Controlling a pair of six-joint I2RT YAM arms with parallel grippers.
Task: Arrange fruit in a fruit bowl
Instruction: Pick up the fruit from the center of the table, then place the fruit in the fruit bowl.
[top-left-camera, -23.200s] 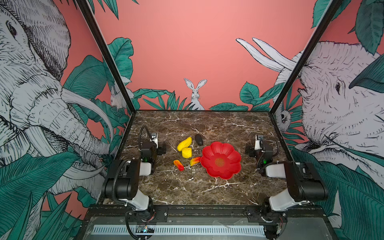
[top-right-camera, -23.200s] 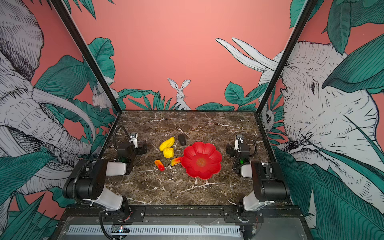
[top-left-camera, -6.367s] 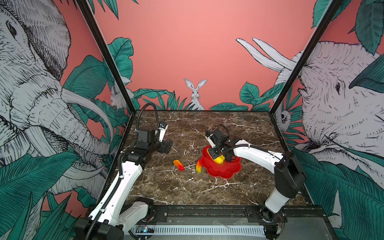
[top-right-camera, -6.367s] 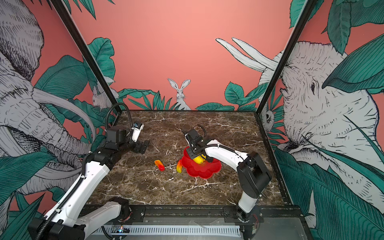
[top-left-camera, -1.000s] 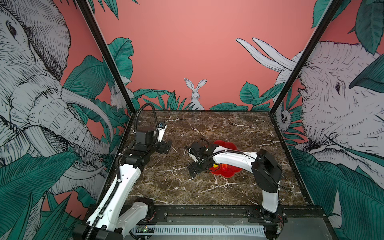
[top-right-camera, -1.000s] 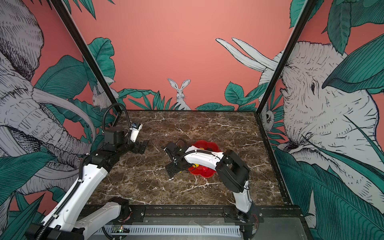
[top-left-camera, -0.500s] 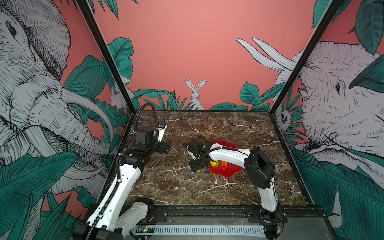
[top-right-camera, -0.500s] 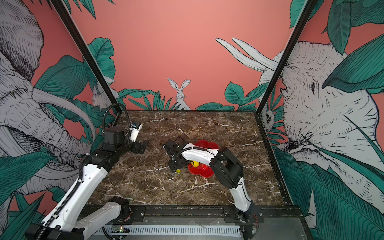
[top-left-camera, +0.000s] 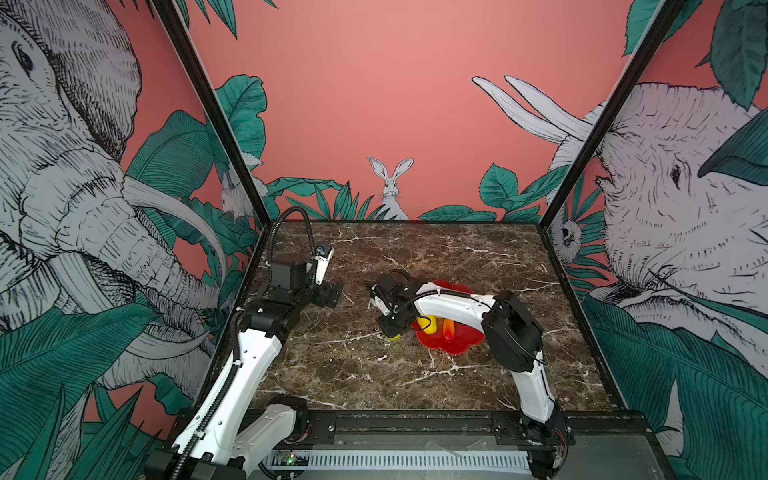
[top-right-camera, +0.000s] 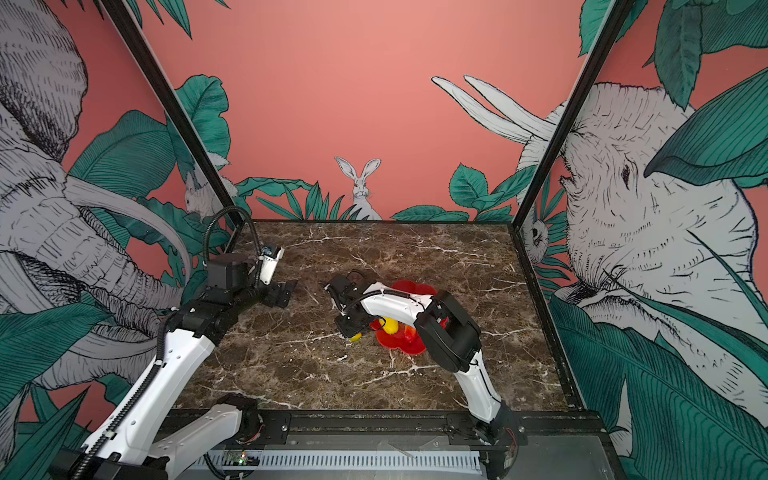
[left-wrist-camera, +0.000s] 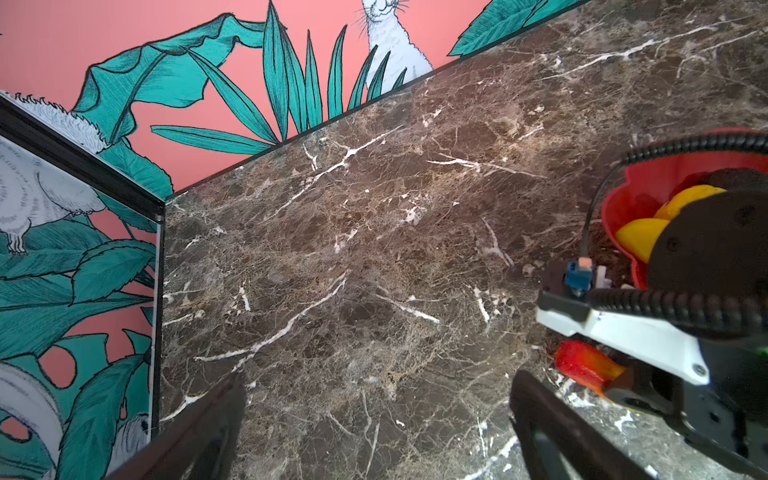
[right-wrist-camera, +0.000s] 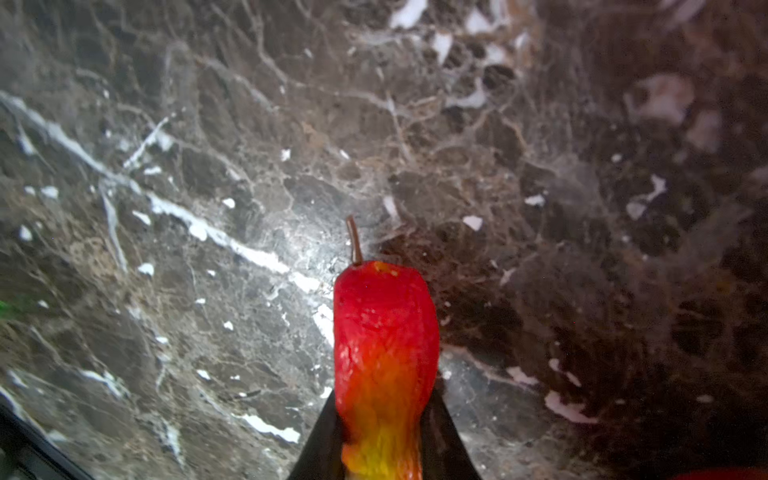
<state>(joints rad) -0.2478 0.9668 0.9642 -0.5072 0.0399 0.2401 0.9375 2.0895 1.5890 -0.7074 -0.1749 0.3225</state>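
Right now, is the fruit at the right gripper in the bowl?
Out: the fruit sits over marble beside the bowl, pinched in the right gripper.

No text I can read in any view. Checked the bowl (top-left-camera: 455, 348): plain red. The table (top-left-camera: 374, 374) under it is bare marble, and the walls (top-left-camera: 415, 104) behind it carry only drawn animals and leaves. Both arms (top-left-camera: 249, 361) beside the bowl are unmarked. The board (top-left-camera: 286, 458) in front of the bowl is too small to read.
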